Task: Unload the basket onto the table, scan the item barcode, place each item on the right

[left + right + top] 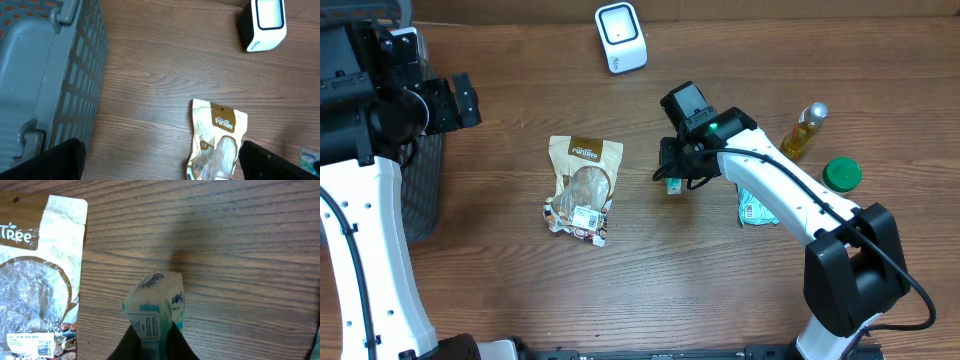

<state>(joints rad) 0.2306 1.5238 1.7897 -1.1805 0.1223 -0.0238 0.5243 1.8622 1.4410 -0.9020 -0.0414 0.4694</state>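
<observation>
The right fingers (125, 350), clamped on the small tissue pack (155, 300) over the surface, are nearer the barcode scanner (620, 38), which lies ahead and leftward, than the left fingers (270, 165), which are spread apart.

Bare tabletop (520, 90) between pouch (583, 188) and scanner (621, 38), basket (423, 185) walling one end
</observation>
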